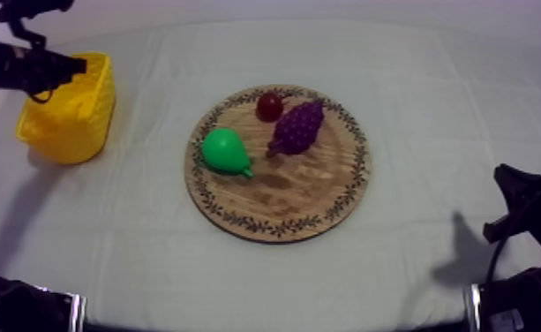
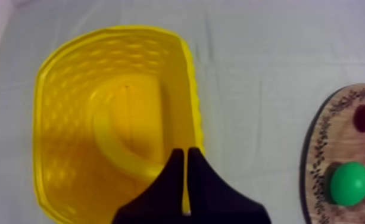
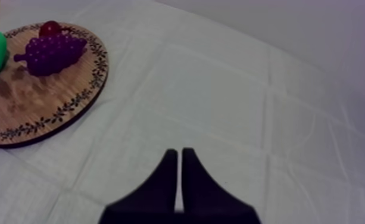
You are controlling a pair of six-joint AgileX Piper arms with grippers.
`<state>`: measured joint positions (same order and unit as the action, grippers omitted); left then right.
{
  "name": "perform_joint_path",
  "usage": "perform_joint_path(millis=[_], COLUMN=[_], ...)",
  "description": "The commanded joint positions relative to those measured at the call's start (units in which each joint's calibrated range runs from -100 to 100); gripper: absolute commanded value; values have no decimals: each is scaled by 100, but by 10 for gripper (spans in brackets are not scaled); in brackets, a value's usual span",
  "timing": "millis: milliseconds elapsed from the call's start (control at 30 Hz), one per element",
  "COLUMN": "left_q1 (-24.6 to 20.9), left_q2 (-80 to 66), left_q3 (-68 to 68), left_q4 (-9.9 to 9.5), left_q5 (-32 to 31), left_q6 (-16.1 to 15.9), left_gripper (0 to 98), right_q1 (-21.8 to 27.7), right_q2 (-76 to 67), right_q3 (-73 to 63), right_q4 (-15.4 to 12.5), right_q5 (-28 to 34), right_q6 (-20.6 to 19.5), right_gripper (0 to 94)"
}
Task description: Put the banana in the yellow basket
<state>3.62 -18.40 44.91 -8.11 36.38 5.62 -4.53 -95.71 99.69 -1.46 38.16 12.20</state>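
My left pincer [image 2: 185,152], narrow, hangs over the basket [image 2: 53,83] — banana [image 2: 114,146] inside — at the board's [image 1: 282,199] nine o'clock; right pincer [image 3: 180,152] narrow too.

A robotics lab: cloth-covered table [image 1: 432,115] staged with toy grapes [image 1: 296,127] and yellow basket [image 1: 69,124].

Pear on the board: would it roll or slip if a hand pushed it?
Probably it would roll: the pear lies on its rounded side on the flat wooden board. Its smooth skin may be slippery. Tapering to a stem, it would likely curve aside.
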Motion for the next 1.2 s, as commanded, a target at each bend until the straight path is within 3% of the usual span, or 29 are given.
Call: perform_joint_path(millis=[0, 200, 367, 633, 833, 900, 1067, 1167], left_q1=[10, -71, -228, -449, -472, -467, -467, -467], left_q2=[-1990, -4370, -5876, -7452, -8034, -8085, -8126, -8131], left_q3=[1247, 2853, 3808, 5080, 5203, 5204, 5418, 5463], left_q4=[26, 71, 176, 547, 599, 600, 600, 600], left_q5=[-548, -838, -524, -185, 430, 499, -176, -337], left_q6=[32, 74, -9, -545, -802, -636, 267, 534], left_gripper=[0, 0, 0, 1, 1, 1, 1, 1], right_q1=[1, 1, 1, 1, 1, 1, 1, 1], right_q2=[-4, -4, -4, -4, -4, -4, -4, -4], right_q3=[-3, -3, -3, -3, -3, -3, -3, -3], right_q4=[-3, -3, -3, -3, -3, -3, -3, -3], right_q5=[-1, -1, -1, -1, -1, -1, -1, -1], right_q6=[-9, -7, -6, -6, -9, -10, -11, -11], right_gripper=[5, 5, 5, 5, 5, 5, 5, 5])
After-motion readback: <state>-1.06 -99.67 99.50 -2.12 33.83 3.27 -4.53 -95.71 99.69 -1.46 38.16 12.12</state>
